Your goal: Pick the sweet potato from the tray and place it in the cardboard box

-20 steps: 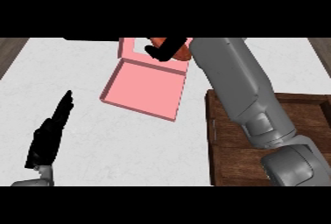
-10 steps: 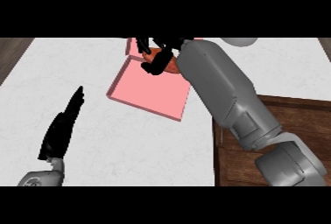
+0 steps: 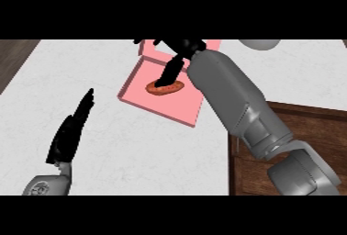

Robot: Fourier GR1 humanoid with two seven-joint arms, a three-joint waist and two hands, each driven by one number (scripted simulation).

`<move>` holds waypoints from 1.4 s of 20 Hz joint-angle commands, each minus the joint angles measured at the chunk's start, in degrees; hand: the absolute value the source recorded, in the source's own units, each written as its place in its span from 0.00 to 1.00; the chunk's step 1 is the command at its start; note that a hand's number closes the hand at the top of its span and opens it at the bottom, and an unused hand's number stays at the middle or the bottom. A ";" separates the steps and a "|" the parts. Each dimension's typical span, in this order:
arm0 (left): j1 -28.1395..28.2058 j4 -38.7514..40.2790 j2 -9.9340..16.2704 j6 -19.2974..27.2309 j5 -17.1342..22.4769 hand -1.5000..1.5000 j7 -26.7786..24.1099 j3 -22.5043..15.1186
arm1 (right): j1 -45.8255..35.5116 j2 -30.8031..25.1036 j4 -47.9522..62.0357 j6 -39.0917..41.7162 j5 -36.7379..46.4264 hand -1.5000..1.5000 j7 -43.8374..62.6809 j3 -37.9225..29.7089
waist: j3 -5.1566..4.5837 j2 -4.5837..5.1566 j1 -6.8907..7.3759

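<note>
On the white counter (image 3: 136,151), toward its far side, a pink box (image 3: 169,103) is seen lying with a raised flap at its far edge. The sweet potato (image 3: 165,87), an orange-brown oval, is found on the box's pink floor, near the middle. It is touched from above by the right hand (image 3: 177,55), whose dark fingers (image 3: 169,73) are stretched straight down onto the potato's top and are spread a little rather than curled round it; further fingers are fanned out at the hand's far side, above the flap. The hand is carried by a grey forearm (image 3: 230,101) that runs from the lower right corner diagonally up across the view and hides the box's right edge. Under that arm, at the right, a dark wooden tray (image 3: 251,165) with a raised rim is seen beside the counter's white surface; whether anything lies in it cannot be told, since much of it is covered by the arm.

At the lower left, the left hand (image 3: 69,133) is held over the counter, well apart from the box, its fingers straight, close together and pointing away toward the far edge. Nothing is held in it. Its grey wrist (image 3: 46,186) is seen at the lower edge.
</note>
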 commanded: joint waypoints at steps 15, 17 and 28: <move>0.16 -1.05 2.35 -1.30 2.24 0.50 0.48 3.54 | -0.82 -6.59 3.83 -6.81 -21.85 0.00 -2.74 -21.77 | 0.05 0.64 -2.11; 1.54 -1.91 -0.22 1.70 -1.03 0.50 -0.17 0.70 | 0.19 -12.07 4.75 -2.34 -21.96 0.00 -3.03 -22.20 | 0.11 0.63 -2.37; -0.49 -2.24 0.85 -0.30 0.61 0.50 1.56 1.66 | 1.77 -26.31 6.95 11.73 -23.54 0.00 -4.44 -24.85 | 0.24 1.46 -0.98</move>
